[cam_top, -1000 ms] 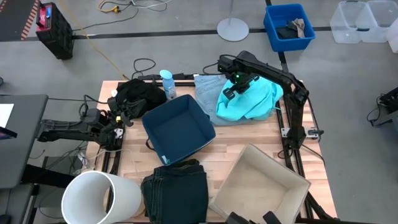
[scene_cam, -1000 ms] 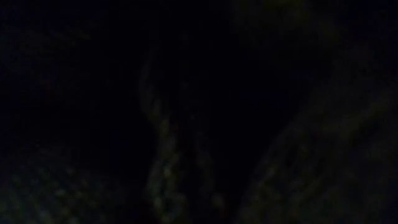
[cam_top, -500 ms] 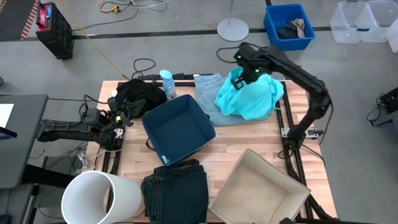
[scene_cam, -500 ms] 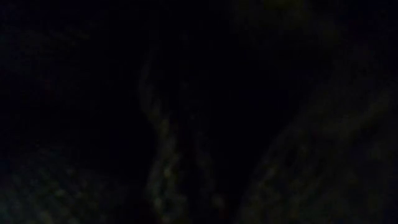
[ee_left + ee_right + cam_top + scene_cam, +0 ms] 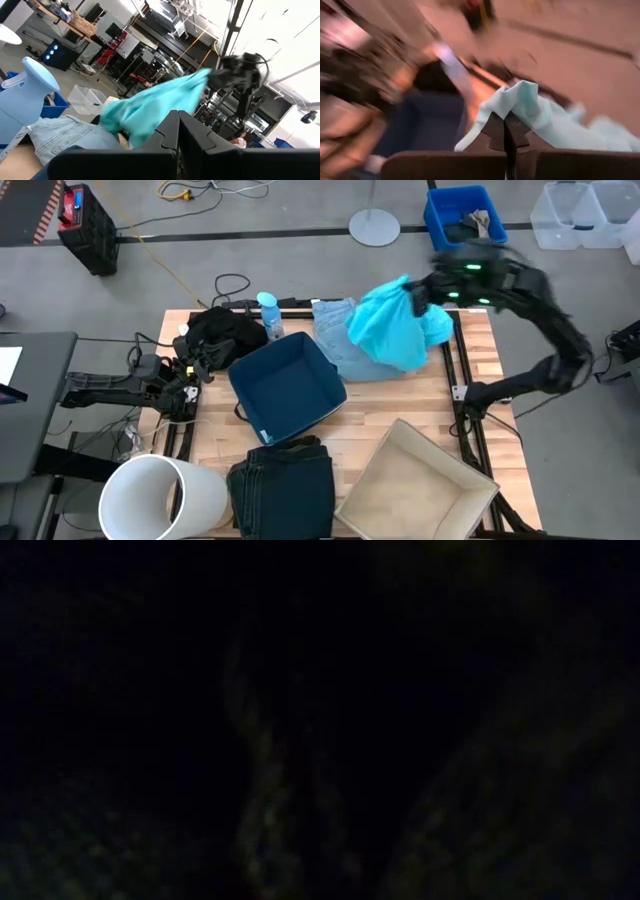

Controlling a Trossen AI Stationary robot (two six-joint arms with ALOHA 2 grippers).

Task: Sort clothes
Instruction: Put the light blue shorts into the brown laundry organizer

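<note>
The bright turquoise top (image 5: 390, 328) is at the table's far right, drawn up over the pale blue denim jeans (image 5: 338, 345), which lie flat on the table. My right gripper (image 5: 420, 292) is shut on the top above the table; it also shows in the left wrist view (image 5: 235, 72). The black garment (image 5: 222, 330) lies heaped at the far left. The dark navy jeans (image 5: 282, 485) lie folded at the near edge. My left gripper (image 5: 178, 131) is shut and empty, well above the table's left edge (image 5: 195, 368). The low view is dark. My right gripper pinches a bunched fold of the turquoise top (image 5: 519, 102) between its two fingers, at the top's raised end. The cloth trails from the fingers slanting down toward the table's left (image 5: 150, 102). Its lower end (image 5: 395, 358) lies on the pale jeans.
A navy fabric bin (image 5: 285, 388) stands open mid-table, a beige bin (image 5: 415, 478) at the near right, a white bucket (image 5: 160, 498) upright at the near left. A blue spray bottle (image 5: 268, 315) stands at the far edge. A blue crate (image 5: 463, 220) sits on the floor beyond.
My right gripper has risen and swung toward the table's right edge with the turquoise top. The gripped end has lifted and the cloth has been drawn out into a slanting drape, while its lower end stays on the pale jeans.
</note>
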